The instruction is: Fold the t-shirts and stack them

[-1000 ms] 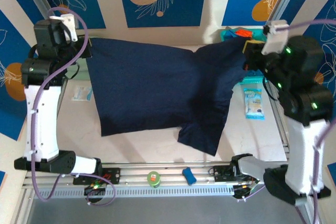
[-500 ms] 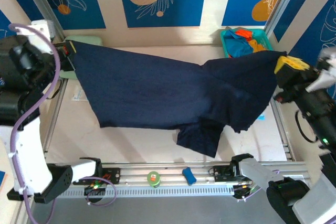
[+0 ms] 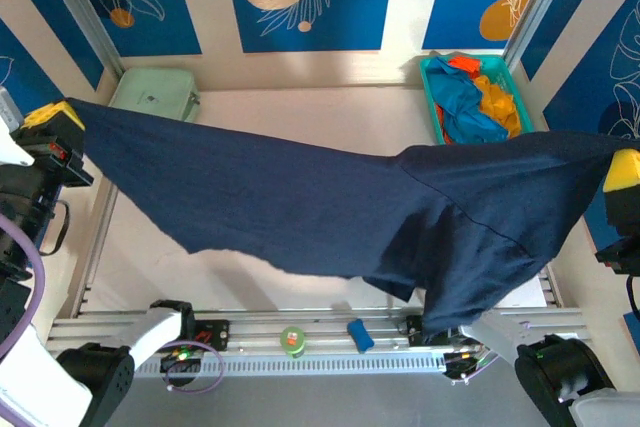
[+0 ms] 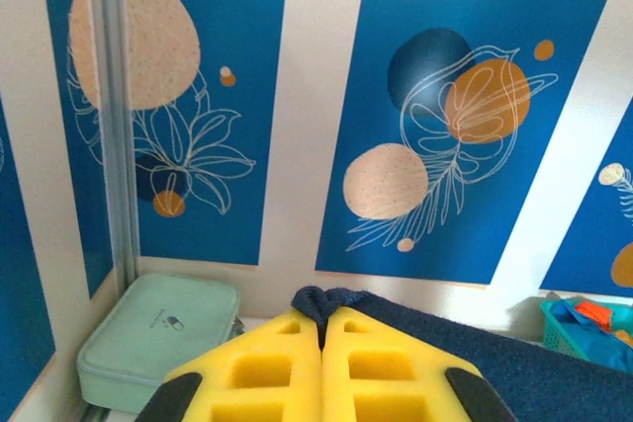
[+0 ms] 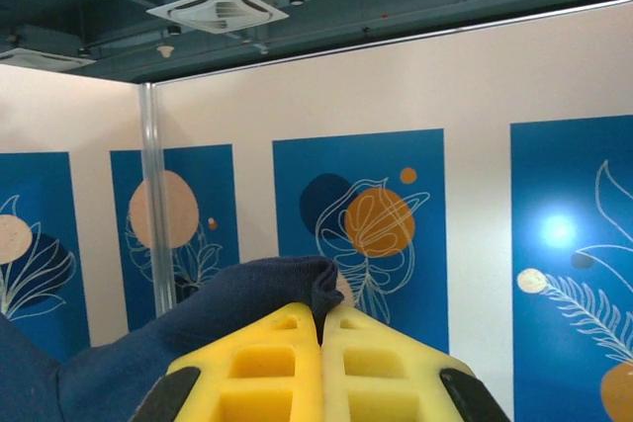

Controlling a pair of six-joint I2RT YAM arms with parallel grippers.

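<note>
While overhead shows navy t-shirt (image 3: pixel 330 212) stretched | wrist views: corners (image 4: pixel 324 297) pinched

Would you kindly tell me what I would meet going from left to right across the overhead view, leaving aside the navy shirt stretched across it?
First the left gripper → pale green box → small green roll → small blue block → teal basket → right gripper. The navy shirt spans from gripper to gripper.

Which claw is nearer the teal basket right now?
Right. The right claw, shut on the navy t-shirt, sits just right of the teal basket, slightly nearer the front; the left claw grips the shirt's other end far left, beside the pale green box.
</note>
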